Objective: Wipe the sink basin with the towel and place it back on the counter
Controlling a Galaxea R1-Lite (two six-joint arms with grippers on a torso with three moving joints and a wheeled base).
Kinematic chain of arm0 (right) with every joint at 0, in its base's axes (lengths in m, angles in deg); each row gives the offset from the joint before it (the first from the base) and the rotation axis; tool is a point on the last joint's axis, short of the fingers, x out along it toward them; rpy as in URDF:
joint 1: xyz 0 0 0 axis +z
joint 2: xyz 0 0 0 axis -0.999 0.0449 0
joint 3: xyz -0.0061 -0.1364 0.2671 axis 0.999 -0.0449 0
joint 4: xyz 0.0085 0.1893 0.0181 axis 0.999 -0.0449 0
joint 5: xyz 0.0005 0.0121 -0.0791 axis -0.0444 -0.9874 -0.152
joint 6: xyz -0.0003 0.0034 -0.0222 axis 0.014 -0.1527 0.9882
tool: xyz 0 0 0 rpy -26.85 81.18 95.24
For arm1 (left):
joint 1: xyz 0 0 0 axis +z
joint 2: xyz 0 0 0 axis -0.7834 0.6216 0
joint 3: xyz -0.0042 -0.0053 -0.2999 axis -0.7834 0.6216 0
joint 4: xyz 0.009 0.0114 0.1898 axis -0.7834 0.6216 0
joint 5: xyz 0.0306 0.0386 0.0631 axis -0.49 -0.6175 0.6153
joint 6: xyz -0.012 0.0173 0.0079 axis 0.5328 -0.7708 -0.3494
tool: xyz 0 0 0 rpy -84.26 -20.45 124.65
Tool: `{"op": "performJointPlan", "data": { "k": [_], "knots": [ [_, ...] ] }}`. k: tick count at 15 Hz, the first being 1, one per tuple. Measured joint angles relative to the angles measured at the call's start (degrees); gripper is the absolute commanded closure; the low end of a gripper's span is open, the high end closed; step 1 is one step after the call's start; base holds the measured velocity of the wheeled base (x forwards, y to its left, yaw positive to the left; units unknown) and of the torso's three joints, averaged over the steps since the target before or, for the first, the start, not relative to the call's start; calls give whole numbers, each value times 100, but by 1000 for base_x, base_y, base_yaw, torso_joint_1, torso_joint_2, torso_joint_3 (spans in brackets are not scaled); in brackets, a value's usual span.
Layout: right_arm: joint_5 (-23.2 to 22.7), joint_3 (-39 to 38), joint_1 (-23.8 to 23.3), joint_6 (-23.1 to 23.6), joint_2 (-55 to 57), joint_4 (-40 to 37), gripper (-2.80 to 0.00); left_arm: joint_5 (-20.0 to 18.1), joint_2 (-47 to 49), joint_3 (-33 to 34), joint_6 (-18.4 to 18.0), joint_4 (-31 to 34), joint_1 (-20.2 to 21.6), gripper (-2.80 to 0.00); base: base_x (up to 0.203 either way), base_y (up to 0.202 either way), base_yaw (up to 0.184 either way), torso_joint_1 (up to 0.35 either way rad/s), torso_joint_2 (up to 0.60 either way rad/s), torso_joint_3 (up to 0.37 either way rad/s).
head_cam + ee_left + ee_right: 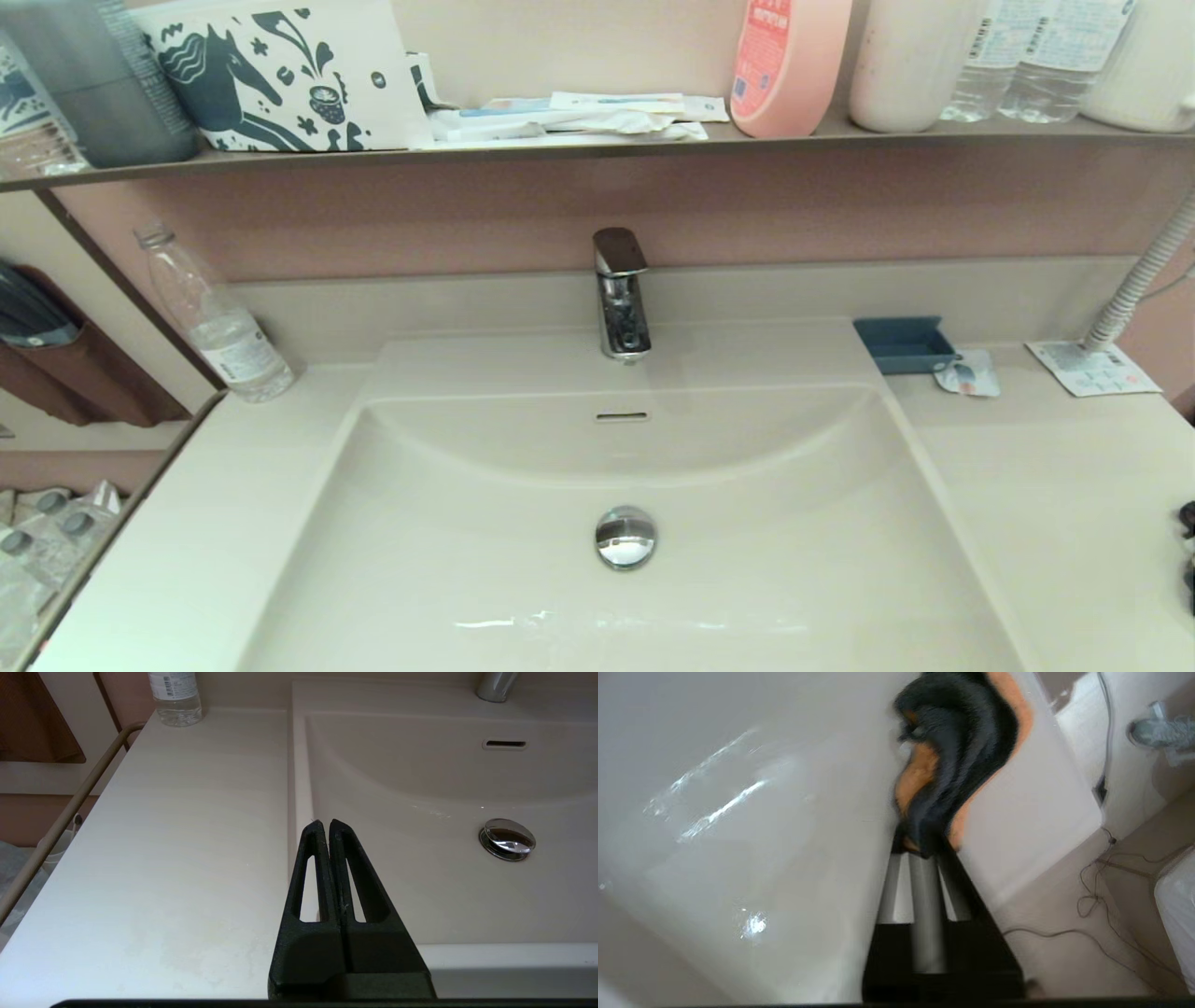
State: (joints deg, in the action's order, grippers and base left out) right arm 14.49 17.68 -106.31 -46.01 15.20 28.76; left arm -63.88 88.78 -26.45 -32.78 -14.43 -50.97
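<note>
Right gripper (924,851), seen w/ the wrist cam only, is clamped on the black-orange towel (957,751) above the counter (1031,812) beside the sink basin (738,812), while left gripper (325,823) hangs over the basin's left rim, fingers pressed together w/ nothing between.

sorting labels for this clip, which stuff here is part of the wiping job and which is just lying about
Part of the job:
- sink basin
- towel, pinched in the right end effector
- counter

Just lying about:
- water bottle
- blue tray
- pink bottle on the shelf
- faucet
- left end effector, shut and empty over the counter edge
</note>
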Motion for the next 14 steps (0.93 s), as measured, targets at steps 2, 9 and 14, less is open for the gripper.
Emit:
{"op": "performJointPlan", "data": {
  "k": [2, 9, 14],
  "knots": [
    [-62, -232, 547, -9, -338, -3, 0, 0, 0, 0, -5, -1, 0, 0, 0, 0, 0, 0, 0, 0],
    [-83, -709, 2677, -493, -2288, -389, 0, 2, 0, 0, 0, -2, 0, 0, 0, 0, 0, 0, 0, 0],
    [328, -710, 2625, -515, -3992, -625, 0, -1, 0, 0, -1, -2, 0, 0, 0, 0, 0, 0, 0, 0]
  ]
}}
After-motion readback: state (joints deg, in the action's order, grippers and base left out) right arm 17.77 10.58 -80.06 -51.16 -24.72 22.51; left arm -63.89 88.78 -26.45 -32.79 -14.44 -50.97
